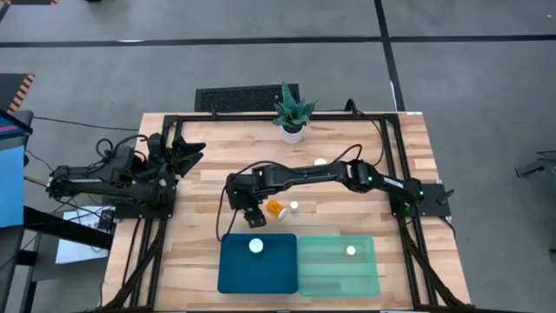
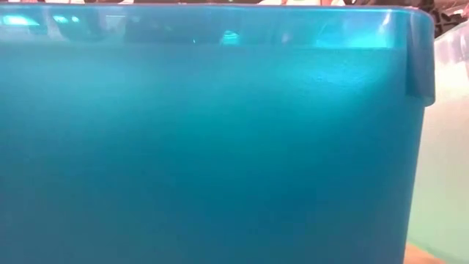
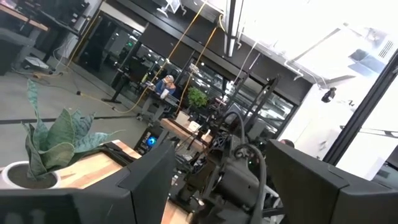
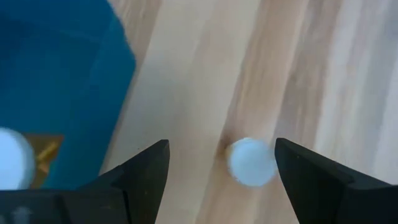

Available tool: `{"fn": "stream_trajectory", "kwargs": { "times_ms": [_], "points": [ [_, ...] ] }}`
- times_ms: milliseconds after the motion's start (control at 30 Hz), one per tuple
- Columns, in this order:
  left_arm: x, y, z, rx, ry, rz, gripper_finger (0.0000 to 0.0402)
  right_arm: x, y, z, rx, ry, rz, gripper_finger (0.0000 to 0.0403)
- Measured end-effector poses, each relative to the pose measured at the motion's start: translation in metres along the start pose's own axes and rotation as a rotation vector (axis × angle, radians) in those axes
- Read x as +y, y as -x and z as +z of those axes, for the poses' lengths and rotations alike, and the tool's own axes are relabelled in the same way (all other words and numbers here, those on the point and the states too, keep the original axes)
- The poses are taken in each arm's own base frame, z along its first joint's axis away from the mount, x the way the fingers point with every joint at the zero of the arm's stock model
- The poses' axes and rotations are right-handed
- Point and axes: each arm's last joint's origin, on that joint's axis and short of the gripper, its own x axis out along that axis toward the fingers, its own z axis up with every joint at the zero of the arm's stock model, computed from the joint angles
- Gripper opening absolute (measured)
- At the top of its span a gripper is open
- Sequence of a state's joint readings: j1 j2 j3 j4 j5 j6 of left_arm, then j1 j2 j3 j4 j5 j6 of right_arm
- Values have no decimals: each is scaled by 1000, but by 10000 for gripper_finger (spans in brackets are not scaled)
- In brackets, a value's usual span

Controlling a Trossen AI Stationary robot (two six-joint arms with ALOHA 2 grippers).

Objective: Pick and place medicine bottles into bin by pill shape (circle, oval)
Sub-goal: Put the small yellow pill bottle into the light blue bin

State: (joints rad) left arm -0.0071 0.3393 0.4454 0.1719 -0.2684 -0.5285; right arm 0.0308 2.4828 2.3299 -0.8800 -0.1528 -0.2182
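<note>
Wooden table (image 1: 191,252) bears a white-capped bottle (image 4: 251,162) between the released right hand (image 4: 222,163) fingers.

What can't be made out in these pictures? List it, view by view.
- Low view: the blue tray fills the frame with its wall, hiding everything behind it.
- High view: pill shapes inside the medicine bottles are too small to tell.
- Right wrist view: one bottle in that tray is blurred and cut by the edge.
</note>
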Motion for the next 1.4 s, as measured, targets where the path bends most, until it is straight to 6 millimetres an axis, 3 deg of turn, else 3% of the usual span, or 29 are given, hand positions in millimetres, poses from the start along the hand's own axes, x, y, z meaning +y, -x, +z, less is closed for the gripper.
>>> {"fn": "stream_trajectory", "kwargs": {
  "times_ms": [600,833,1400],
  "points": [
    [0,0,0,2,-14,4,247,-6,-21,-9,43,-12,-11,302],
    [0,0,0,1,-14,6,247,-7,-19,-8,37,-12,-18,299],
    [0,0,0,-1,-14,8,247,-9,-19,-9,39,-17,-21,165]
  ]
}}
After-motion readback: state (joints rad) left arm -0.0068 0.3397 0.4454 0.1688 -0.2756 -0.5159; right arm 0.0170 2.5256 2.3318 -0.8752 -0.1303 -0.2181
